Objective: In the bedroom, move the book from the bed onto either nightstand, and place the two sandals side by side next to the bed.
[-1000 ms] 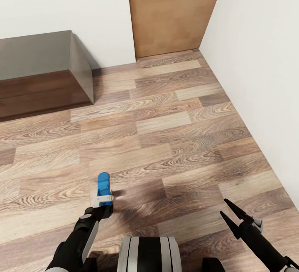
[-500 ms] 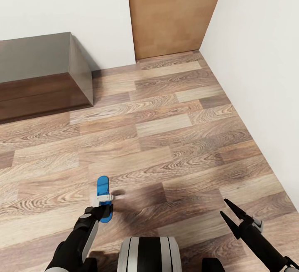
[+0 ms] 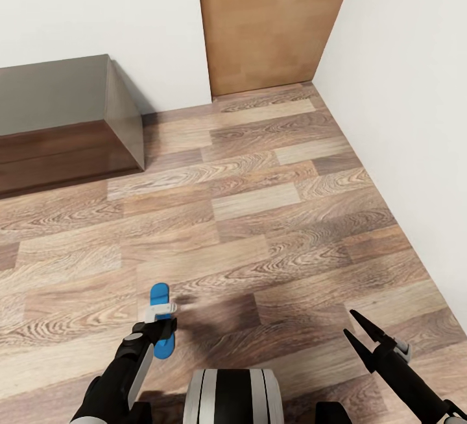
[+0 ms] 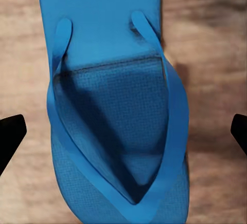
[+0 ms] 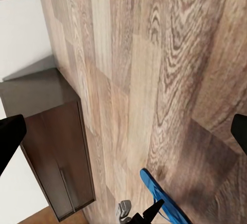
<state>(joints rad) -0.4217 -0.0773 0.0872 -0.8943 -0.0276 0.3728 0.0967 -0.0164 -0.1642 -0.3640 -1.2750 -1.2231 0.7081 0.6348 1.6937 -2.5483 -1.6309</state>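
Head view: bright blue flat flip-flop sandal (image 3: 161,320) sits at the tip of the left gripper (image 3: 157,329), low on the left, above the wood-plank floor (image 3: 259,216). Its heel end sticks out ahead of the gripper, its toe end is under the black fingers. A white piece crosses the sandal at about its middle, right at the fingertips. The left gripper is not clamped on the sandal here. Whether the sole touches the floor cannot be told; a soft shadow lies on the planks just beside it, towards the middle.

Left wrist view: the sandal (image 4: 116,106) lies between the two black fingertips (image 4: 10,134), seen at either edge and set wide of the sandal's sides with floor showing in the gaps. Strap side faces the camera, the V of the thong running down its length. Contact is not visible from this angle.

Right gripper (image 3: 362,336) is low on the right in the head view, fingers spread apart, nothing between them, hanging over bare planks and well apart from the sandal.

Right wrist view: the sandal (image 5: 159,196) and the left gripper's tip (image 5: 149,211) show at one edge, the low dark brown wooden cabinet with a glossy top (image 5: 56,147) further off.

The cabinet (image 3: 58,122) stands against the white wall (image 3: 97,9) at left, and a plain brown door (image 3: 269,19) is in the far corner. Sandal is well apart from both.
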